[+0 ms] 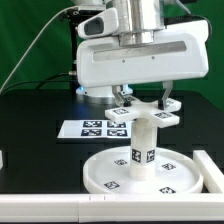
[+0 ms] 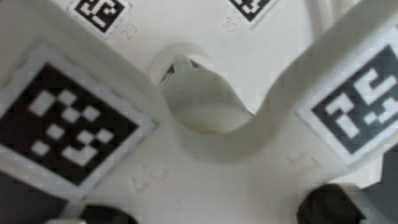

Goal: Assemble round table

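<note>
The round table's large white disc [image 1: 100, 172] lies flat on the black table near the front. The short white leg [image 1: 141, 148] stands upright on its hub and carries square tags. The small white base piece [image 1: 140, 118], with tags on its arms, is held just above the leg. My gripper [image 1: 142, 108] comes straight down over it, one finger on each side, shut on the base piece. In the wrist view the base piece [image 2: 214, 110] fills the frame with its rounded notch and tagged arms. My dark fingertips [image 2: 347, 198] show at its edges, and the gripper [image 2: 217, 212] straddles it.
The marker board [image 1: 82, 127] lies flat behind the disc, toward the exterior view's left. A white bar [image 1: 60, 208] runs along the front edge. A low white rail lies just right of the disc. A green backdrop is behind.
</note>
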Controlling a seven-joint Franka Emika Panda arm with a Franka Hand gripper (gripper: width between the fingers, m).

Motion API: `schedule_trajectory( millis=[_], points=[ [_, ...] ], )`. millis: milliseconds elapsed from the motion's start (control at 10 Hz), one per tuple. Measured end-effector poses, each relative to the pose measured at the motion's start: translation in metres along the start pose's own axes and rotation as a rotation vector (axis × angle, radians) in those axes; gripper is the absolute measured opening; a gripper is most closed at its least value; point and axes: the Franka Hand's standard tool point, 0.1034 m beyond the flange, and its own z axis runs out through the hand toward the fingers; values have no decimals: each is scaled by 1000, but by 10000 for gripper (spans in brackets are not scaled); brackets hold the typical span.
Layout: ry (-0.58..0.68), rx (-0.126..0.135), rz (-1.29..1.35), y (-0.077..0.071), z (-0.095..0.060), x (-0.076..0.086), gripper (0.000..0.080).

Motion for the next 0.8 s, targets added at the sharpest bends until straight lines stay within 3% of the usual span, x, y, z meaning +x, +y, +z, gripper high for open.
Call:
schedule_trajectory(
  millis=[800],
  points=[
    [31,5,80,-1,4,2,445]
  ],
)
